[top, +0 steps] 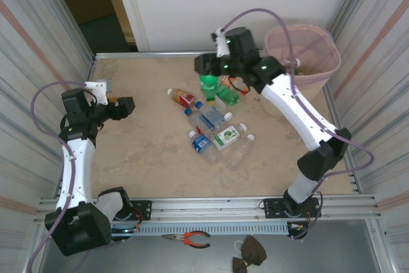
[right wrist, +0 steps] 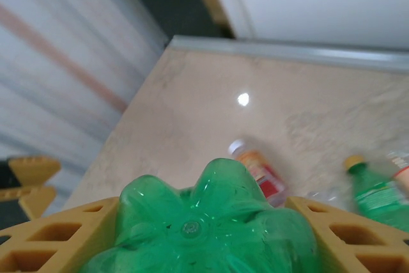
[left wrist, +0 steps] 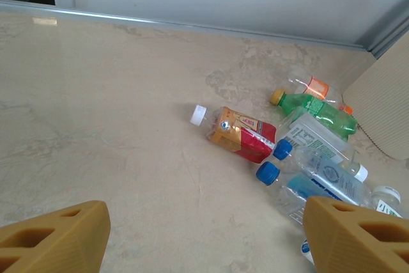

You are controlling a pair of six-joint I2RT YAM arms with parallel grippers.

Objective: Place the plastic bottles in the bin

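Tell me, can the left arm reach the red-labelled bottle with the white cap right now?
Probably yes: the left gripper is open and empty, with bare table between it and the red-labelled bottle.

Red-handled pliers (top: 192, 239) lie on the grey ledge (top: 339, 247) below the beige worktop (top: 140, 151), near a crumpled brown cloth (top: 248, 252).

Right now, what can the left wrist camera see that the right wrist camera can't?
Left wrist view: the open, empty left gripper, blue-capped clear bottles lying on the table, and a corner of the bin. Right wrist view: the right gripper clamped on a green bottle, its base facing the camera. Both: the red-labelled bottle with a white cap and the yellow-capped bottle.
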